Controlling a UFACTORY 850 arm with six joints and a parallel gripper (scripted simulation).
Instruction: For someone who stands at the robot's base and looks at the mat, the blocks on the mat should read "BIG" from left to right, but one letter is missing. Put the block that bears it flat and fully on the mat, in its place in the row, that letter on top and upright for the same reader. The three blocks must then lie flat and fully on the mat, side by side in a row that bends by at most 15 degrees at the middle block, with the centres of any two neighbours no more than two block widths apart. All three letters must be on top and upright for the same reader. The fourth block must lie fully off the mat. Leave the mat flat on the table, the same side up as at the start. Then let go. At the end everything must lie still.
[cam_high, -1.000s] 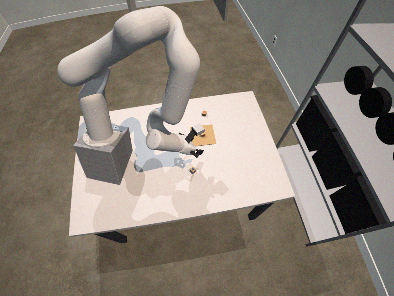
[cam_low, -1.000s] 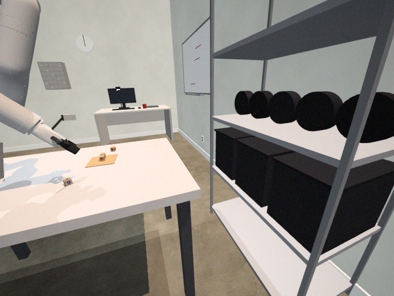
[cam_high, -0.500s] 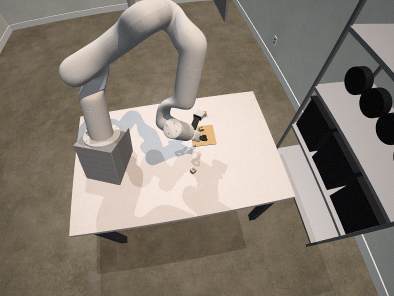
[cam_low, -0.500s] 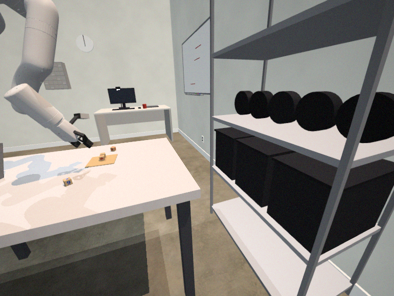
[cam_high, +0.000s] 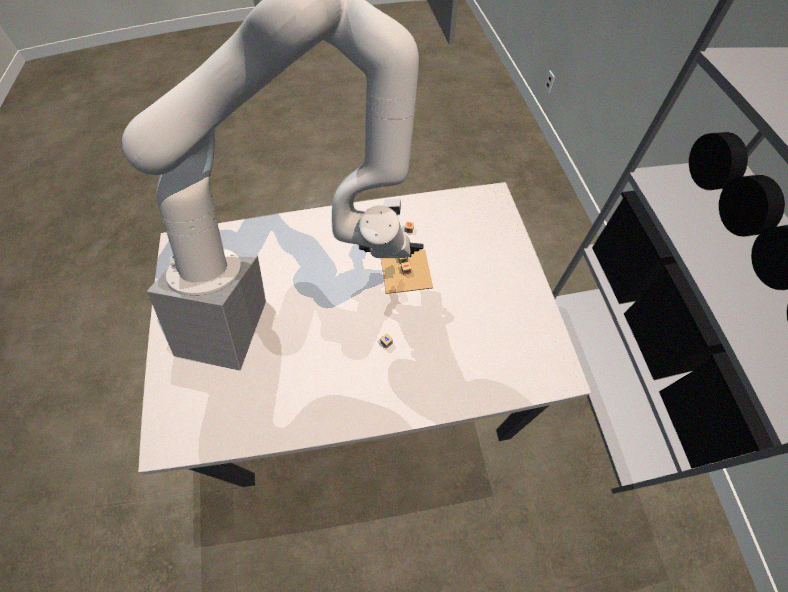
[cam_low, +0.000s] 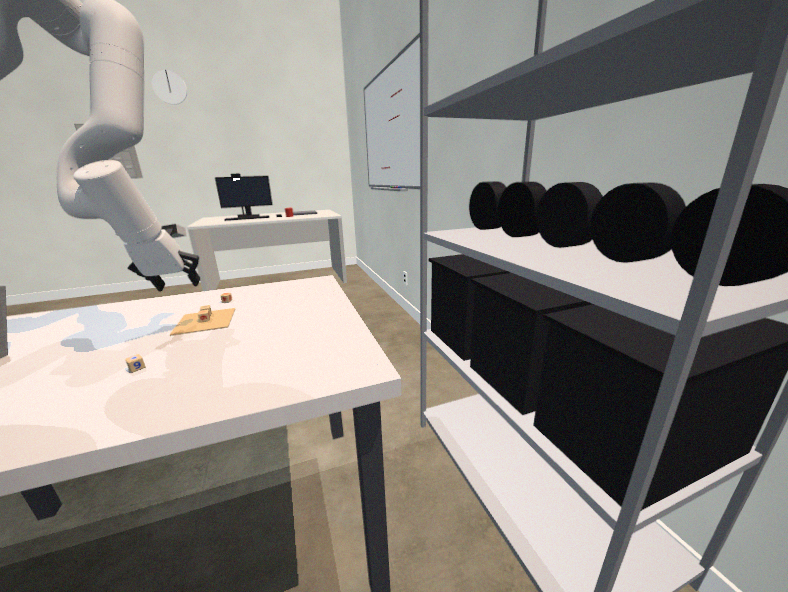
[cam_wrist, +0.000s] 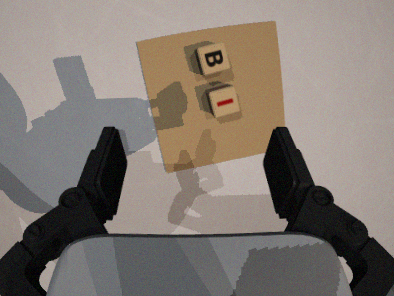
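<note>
Pale grey-green walls (cam_low: 273, 76) meet a brown floor (cam_high: 76, 522). A grey shelf rack (cam_low: 719, 210) holds black bins (cam_low: 637, 407). A desk (cam_low: 267, 229) carries a monitor (cam_low: 243, 191).
</note>
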